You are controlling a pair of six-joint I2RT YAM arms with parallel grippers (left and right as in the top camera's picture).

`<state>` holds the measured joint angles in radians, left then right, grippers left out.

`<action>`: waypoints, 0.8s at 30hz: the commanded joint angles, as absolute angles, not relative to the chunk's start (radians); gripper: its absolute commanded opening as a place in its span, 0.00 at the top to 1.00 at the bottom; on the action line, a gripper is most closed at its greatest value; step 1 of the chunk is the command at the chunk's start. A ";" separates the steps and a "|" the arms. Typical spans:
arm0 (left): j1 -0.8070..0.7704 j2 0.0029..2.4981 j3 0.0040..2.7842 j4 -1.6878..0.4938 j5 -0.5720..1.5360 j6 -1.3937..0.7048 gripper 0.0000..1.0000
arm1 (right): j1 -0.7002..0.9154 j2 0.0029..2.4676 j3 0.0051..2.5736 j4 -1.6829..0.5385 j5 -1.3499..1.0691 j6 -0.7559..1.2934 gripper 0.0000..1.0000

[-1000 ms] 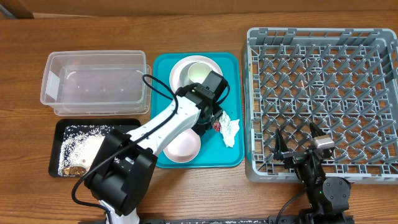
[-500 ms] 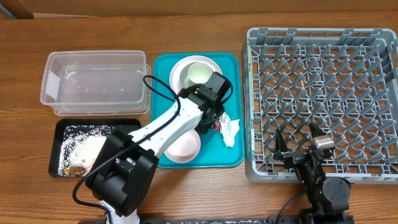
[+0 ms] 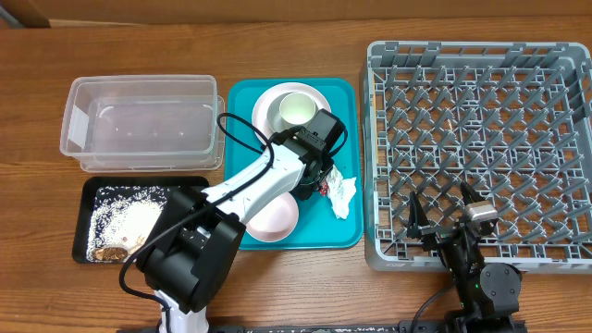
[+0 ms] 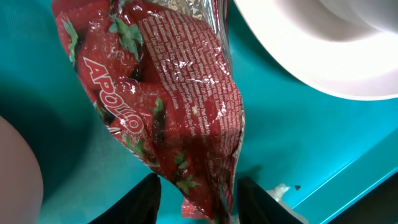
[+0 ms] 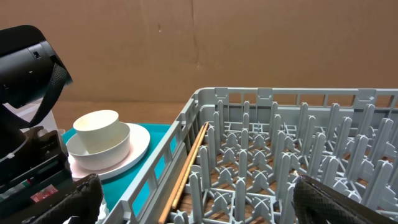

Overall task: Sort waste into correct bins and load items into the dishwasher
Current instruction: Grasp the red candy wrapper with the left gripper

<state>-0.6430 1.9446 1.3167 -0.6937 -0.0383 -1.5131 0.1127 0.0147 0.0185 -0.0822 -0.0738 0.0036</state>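
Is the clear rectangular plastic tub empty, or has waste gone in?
Empty: overhead, the clear rectangular plastic tub shows only bare bottom; the crumpled shiny red wrapper lies on the flat teal tray.

Overhead: bright, even; a soft shadow is cast beneath the left arm (image 3: 264,178).
Left wrist: glare is seen on the red wrapper (image 4: 168,93) beyond the blurred left fingers (image 4: 148,200).
Right wrist: the right fingers (image 5: 81,199) are blurred and dark; the dish rack (image 5: 280,94) beyond is sharp.

A teal tray (image 3: 344,227) sits on the wooden table (image 3: 277,37).
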 commanded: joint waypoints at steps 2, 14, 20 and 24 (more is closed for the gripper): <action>-0.649 1.959 1.309 -0.694 -0.075 -1.525 0.64 | 0.110 0.004 0.008 -0.077 -0.072 0.005 0.00; -0.649 1.959 1.309 -0.707 -0.078 -1.522 0.71 | 0.110 0.004 0.008 -0.077 -0.072 0.005 0.00; -0.650 1.959 1.309 -0.710 -0.069 -1.514 0.71 | 0.110 0.004 0.008 -0.077 -0.072 0.005 0.00; -0.651 1.959 1.298 -0.709 -0.069 -1.507 0.85 | 0.110 0.004 0.008 -0.077 -0.072 0.005 0.00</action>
<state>-0.6430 1.9446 1.3155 -0.7067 -0.0566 -1.5127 0.1127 0.0147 0.0185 -0.0822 -0.0742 0.0032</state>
